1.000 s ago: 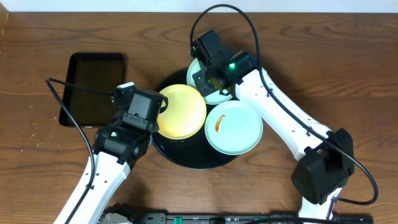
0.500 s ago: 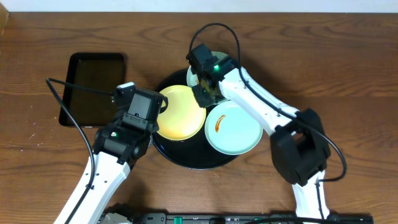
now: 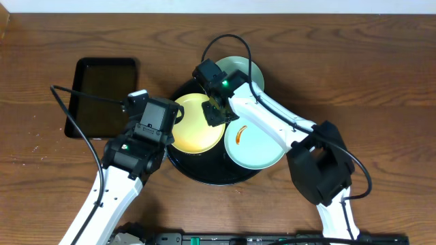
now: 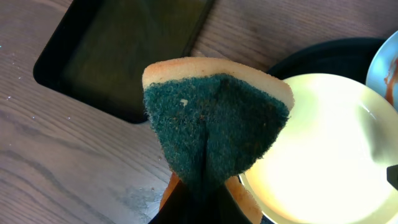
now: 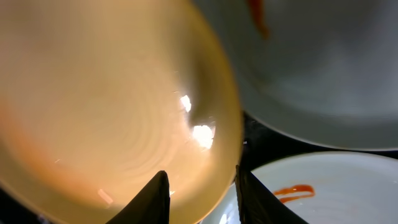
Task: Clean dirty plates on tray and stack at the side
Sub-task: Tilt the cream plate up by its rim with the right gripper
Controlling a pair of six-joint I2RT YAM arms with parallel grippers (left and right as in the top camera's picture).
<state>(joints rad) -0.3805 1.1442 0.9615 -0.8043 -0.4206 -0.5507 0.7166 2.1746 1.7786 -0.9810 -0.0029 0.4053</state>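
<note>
Glaze marked the yellow plate (image 3: 194, 126) as stiff, slick, breakable, best taken by the rim the right claw (image 5: 202, 186) straddled, spread apart; the left claw (image 4: 191, 208) clamped a sponge (image 4: 214, 124).

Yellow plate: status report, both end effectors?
Left end effector shut on sponge, beside yellow plate. Right end effector open, straddling its rim; plate on tray. Smeared mint plate crowds that rim.

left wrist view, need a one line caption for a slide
Left gripper pinching a folded green-faced sponge beside the pale yellow plate on the round black tray, rectangular black tray behind.
</note>
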